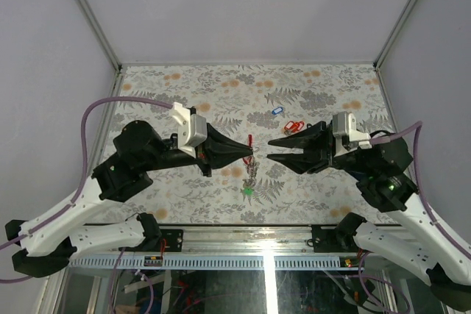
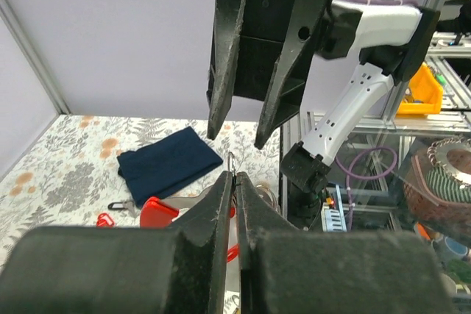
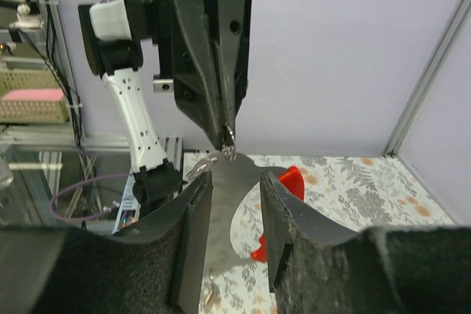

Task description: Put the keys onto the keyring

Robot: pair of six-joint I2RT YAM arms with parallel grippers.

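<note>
No writing can be made out: the plastic tags on the keys are too small to read in any view.

The left gripper is clamped tight on the keyring, a thin silvery loop pinched at its very fingertips. From that tip a small bunch of keys hangs down towards the flowered table. The bunch has a red tag at the top and a green tag at the bottom.

The right gripper points straight at the left one, tip close to tip, with its fingers spread apart and gripping nothing. In its own wrist view a flat grey metal piece sits in the gap between the fingers, too blurred to name.

Farther back on the table lies a blue-tagged key. Near it are two red-tagged keys, just beyond the right gripper.

The left wrist view shows a folded navy cloth lying flat on the table. Off the table there is a yellow bin, whose contents cannot be seen. The right wrist view shows a pale mesh basket with a pink block on top.
</note>
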